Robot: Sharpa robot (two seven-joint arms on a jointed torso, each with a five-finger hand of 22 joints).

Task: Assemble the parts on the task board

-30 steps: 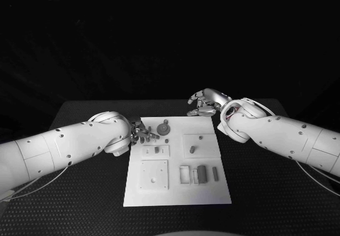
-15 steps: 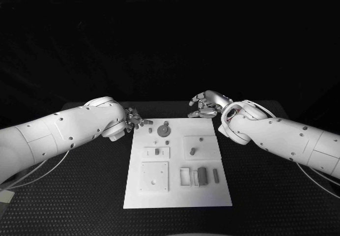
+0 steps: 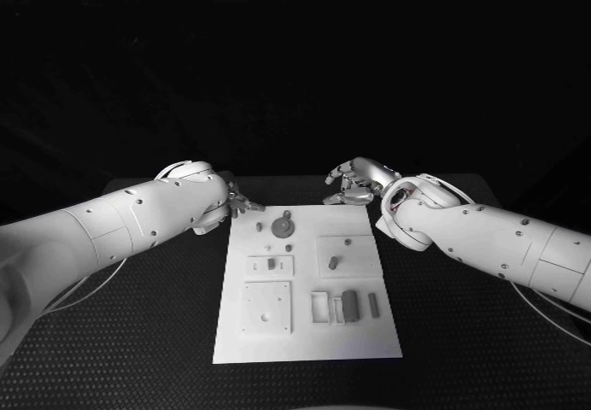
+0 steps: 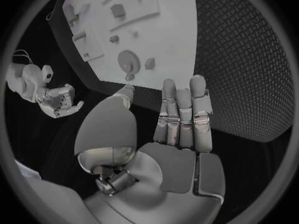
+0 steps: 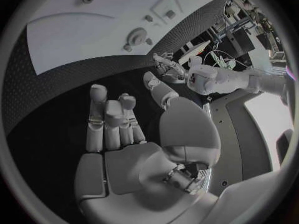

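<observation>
Both arms are clad in smooth, glossy white shells, built from rounded segments divided by thin dark seams. Small dark screw heads are dotted along the forearm casings. A bulbous white housing is fitted at each wrist, and a dark ring is seen at the right wrist joint. Thin pale cables are looped beneath both forearms. The left hand (image 4: pixel 177 134) and the right hand (image 5: pixel 124 134) are made of silver metal, with grey padded plates on the palm and segmented, pad-tipped fingers; exposed metal mechanism is seen at each thumb base.
</observation>
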